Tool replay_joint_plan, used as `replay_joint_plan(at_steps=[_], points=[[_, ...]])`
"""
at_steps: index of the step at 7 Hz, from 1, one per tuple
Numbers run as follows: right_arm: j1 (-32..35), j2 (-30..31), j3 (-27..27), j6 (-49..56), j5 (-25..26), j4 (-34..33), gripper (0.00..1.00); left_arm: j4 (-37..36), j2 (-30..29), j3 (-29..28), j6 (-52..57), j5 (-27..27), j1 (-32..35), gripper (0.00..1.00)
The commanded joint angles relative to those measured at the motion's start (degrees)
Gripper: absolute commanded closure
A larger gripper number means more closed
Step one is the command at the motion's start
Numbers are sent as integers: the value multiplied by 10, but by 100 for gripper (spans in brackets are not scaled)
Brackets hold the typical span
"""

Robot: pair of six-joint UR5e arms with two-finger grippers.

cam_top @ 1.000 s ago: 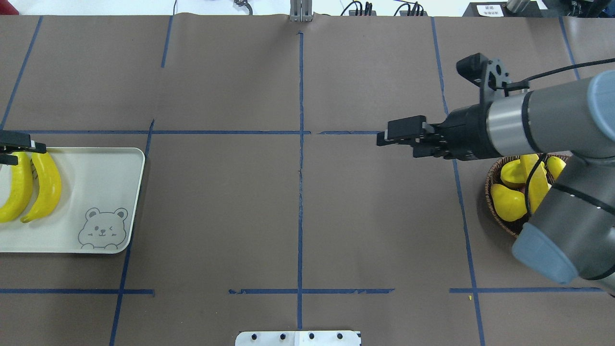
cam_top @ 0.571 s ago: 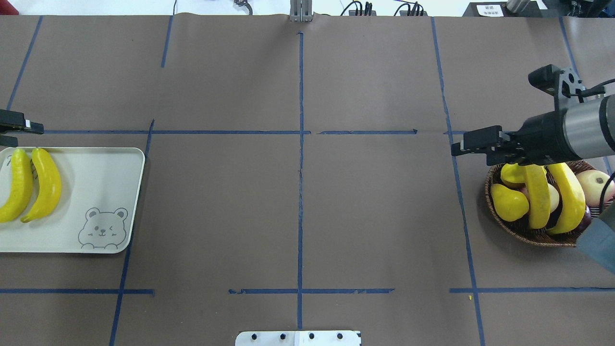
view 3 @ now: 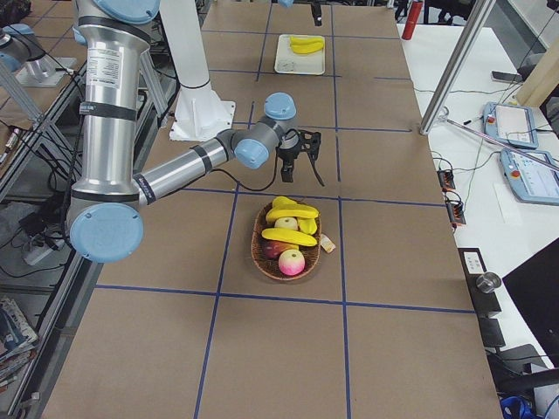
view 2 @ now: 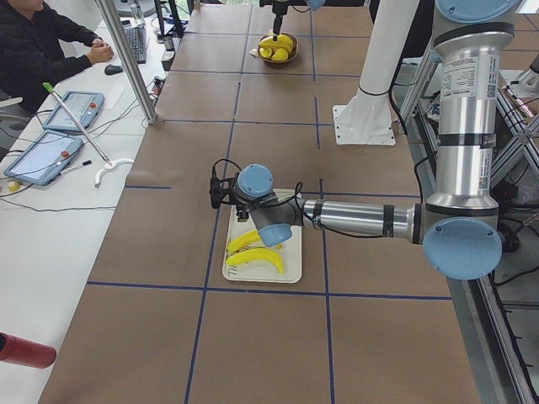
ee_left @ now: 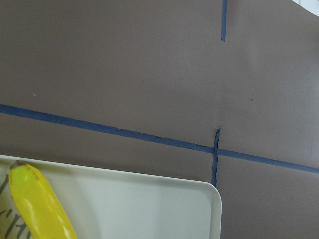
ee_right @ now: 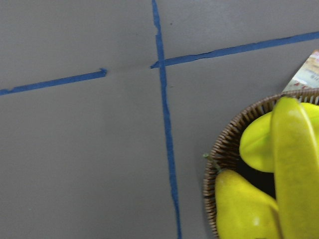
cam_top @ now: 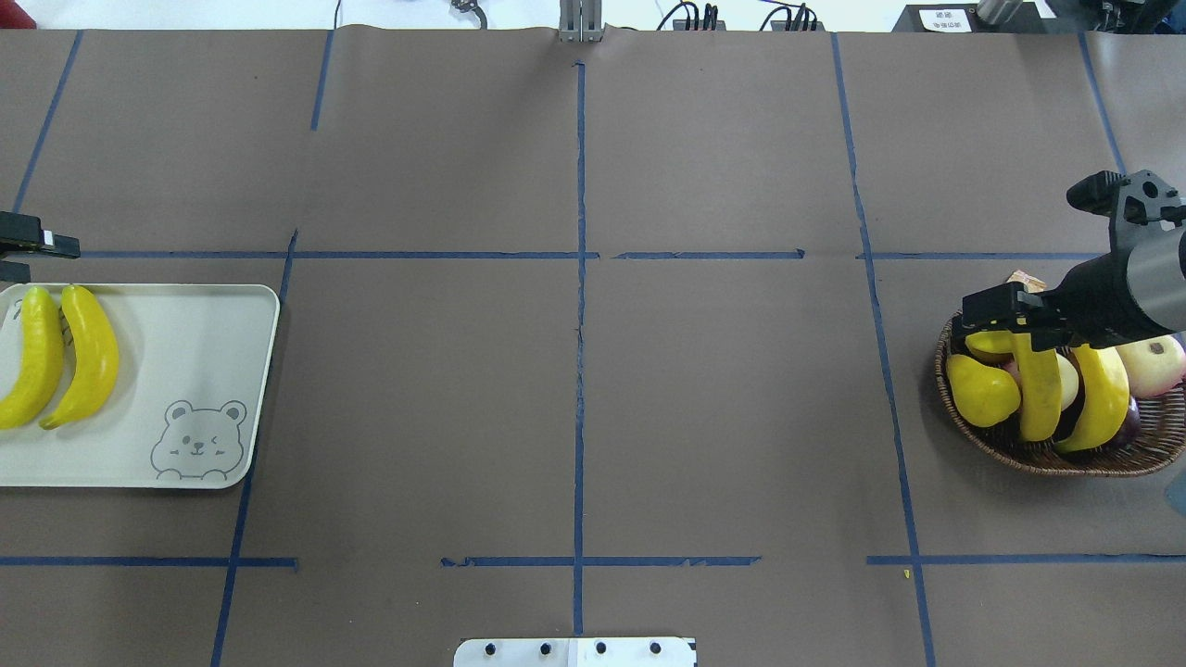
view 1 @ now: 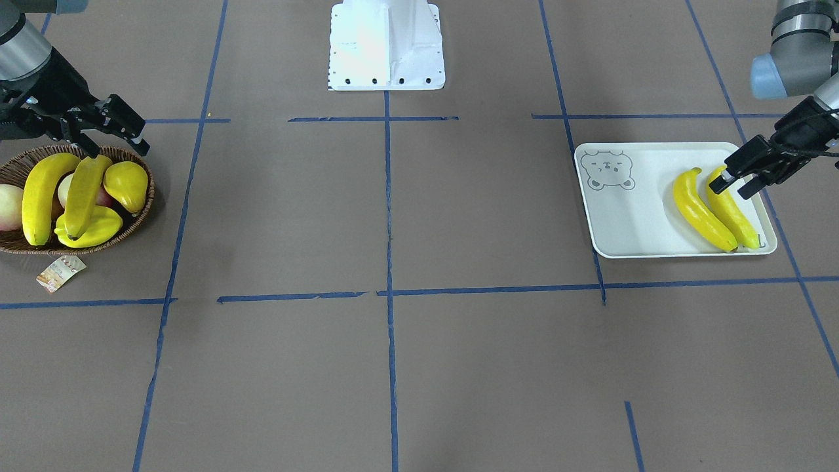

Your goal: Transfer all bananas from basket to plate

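Since a second ago: right gripper (cam_top: 996,315) off mid-table and back over far rim of basket (cam_top: 1001,449). Fingers spread, nothing between them, poised over upper end of one banana (cam_top: 1038,389) — contact not discernible. Left gripper (cam_top: 23,257) raised off the fruit on plate (cam_top: 185,352); fingers apart, empty, above plate's far edge.

Basket: shallow, round, dark brown woven wicker. Holds two long, curved, glossy yellow bananas, second one (cam_top: 1103,403) beside the first, plus plump yellow pear (cam_top: 980,391) and pale, pink-blushed round fruit (cam_top: 1154,361). Paper tag (view 1: 60,272) on table just beside it.

Plate: flat, off-white, rounded corners, grey bear face (cam_top: 199,443) printed in one corner. Two bananas (cam_top: 88,357) lying close side by side — smooth, dark-tipped.

Brown paper table cover (cam_top: 574,417), blue tape grid.
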State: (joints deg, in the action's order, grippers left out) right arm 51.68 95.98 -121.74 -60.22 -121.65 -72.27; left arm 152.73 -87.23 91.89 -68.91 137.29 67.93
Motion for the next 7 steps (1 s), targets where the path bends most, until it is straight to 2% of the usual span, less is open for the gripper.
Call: replay_joint_plan(at_steps=[1, 2, 5, 6, 7], points=[[2, 5, -17, 86, 50, -108, 0, 2, 4, 13, 0, 0, 2, 1], [-21, 17, -16, 94, 102, -128, 0, 2, 4, 14, 2, 0, 2, 1], [-89, 28, -5, 107, 124, -139, 0, 2, 5, 14, 5, 0, 2, 1], [-91, 27, 0, 107, 125, -140, 10, 3, 4, 15, 5, 1, 2, 1], [-90, 30, 0, 109, 124, -140, 14, 3, 5, 14, 5, 1, 2, 1]])
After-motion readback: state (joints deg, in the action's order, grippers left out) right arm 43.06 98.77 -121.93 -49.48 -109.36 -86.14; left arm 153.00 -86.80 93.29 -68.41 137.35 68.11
